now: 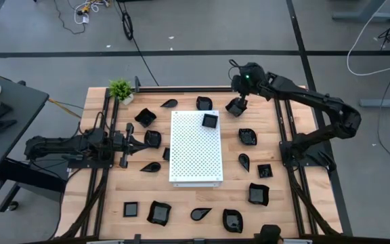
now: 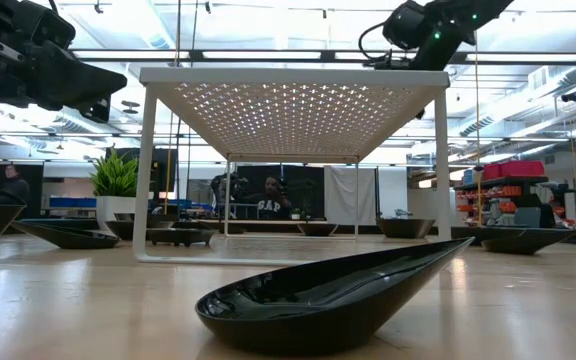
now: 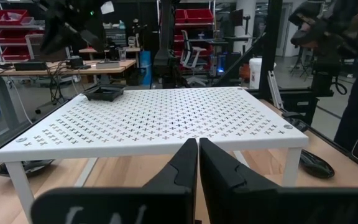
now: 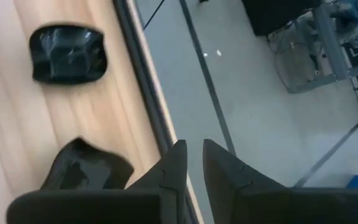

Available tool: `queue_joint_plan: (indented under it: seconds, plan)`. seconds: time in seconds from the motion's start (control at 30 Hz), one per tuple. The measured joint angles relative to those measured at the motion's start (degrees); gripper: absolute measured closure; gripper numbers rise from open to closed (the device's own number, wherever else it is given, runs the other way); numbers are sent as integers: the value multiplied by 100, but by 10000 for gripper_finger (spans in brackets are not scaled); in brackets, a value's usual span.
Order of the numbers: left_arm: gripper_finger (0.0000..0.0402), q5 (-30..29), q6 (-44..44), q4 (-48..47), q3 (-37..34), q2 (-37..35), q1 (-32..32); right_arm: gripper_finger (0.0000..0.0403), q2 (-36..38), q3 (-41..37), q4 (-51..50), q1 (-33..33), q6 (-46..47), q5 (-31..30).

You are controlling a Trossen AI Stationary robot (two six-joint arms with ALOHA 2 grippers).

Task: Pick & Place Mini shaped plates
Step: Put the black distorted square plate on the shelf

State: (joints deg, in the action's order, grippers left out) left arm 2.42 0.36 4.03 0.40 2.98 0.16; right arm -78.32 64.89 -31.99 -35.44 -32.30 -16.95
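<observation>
From above I see the plates (image 1: 256,194) ringing the board (image 1: 195,146), one square plate (image 1: 210,120) on it at about one o'clock. The right gripper (image 1: 236,105) hovers over the table's far edge, at one o'clock from the board. At the wrist its fingers (image 4: 174,168) stand slightly parted, seemingly empty, a plate (image 4: 68,53) beyond. The left gripper (image 3: 198,163), nine o'clock, is closed, empty.

High cam looks straight down, low cam level at tabletop; both share white perforated board (image 1: 196,147)
</observation>
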Motion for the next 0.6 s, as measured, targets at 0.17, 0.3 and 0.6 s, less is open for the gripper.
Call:
queue_joint_plan:
  seconds: [0.17, 0.3, 0.6]
  plan:
    - [381, 0, -1, 0, 0, 0, -1, 348, 0, -244, 211, 133, -9, 8]
    - [381, -1, -1, 0, -1, 0, -1, 348, 0, -359, 457, 178, 17, 22]
    - [381, -2, -2, 0, -1, 1, -1, 348, 77, -364, 689, 364, 122, 138]
